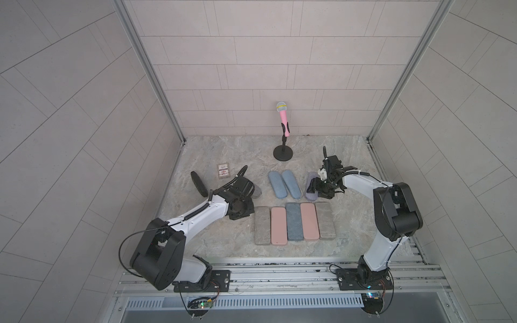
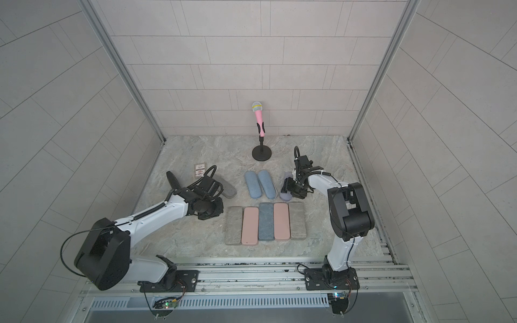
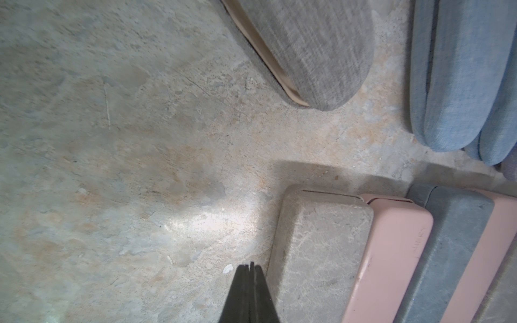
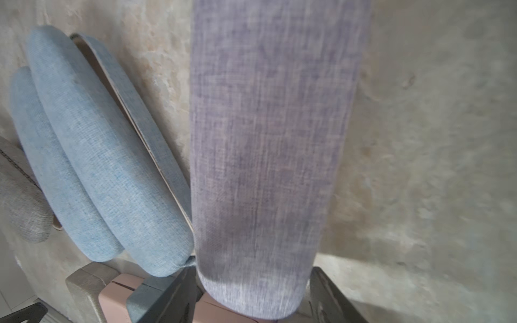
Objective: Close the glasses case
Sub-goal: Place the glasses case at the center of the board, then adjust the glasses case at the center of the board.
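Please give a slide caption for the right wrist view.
Right end effector open around the purple case, blue case beside it.

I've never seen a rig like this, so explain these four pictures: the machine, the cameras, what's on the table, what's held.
This is a two-armed robot: a left arm and a right arm mounted on a rail in front of the table, each ending in a two-fingered gripper. Two pictures come from a paired camera overhead and look nearly identical. The other two come from cameras on the wrists, looking along the fingers. On the table are a pink microphone on a stand, two blue fabric cases, a grey fabric case, a row of five flat cases and a lilac case. The left gripper is shut and empty. The right gripper has a finger on either side of the lilac case; whether they pinch it is unclear.
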Controlling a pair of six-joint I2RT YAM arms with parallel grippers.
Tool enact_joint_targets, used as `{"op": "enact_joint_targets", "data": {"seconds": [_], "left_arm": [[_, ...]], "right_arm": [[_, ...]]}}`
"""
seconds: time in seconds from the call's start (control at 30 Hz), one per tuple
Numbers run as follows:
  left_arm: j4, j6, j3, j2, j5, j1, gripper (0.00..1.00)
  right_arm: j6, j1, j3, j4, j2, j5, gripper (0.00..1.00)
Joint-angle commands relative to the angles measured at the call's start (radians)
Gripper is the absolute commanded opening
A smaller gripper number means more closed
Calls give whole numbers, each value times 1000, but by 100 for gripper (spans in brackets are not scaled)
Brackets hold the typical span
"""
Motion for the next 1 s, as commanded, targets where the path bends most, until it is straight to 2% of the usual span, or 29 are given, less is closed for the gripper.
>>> {"op": "enact_joint_targets", "data": {"seconds": [0.0, 0.2, 0.23, 0.33, 0.37, 0.43, 0.73, 0.97], "left_arm": [[-5, -1, -8, 10, 3, 4, 0], [-2, 3, -5, 16, -5, 3, 0], [-5, 7, 0, 22, -6, 4, 0], [-7, 16, 25, 47, -11, 4, 0], [-8, 18, 35, 59, -9, 4, 0], [-8, 18, 58, 83, -8, 4, 0], [-25, 55, 125, 139, -5, 4, 0], [-27, 56, 123, 149, -10, 5, 0]], "right_arm": [[-24, -4, 27, -64, -61, 83, 68], [-15, -4, 69, -86, -61, 168, 67], [-10, -3, 72, -83, -60, 184, 63], [0, -4, 97, -90, -38, 234, 34], [-1, -4, 117, -107, -19, 254, 27], [-4, -2, 151, -131, 19, 284, 22], [-24, 10, 297, -221, 180, 382, 21], [-48, 42, 385, -258, 272, 376, 22]]}}
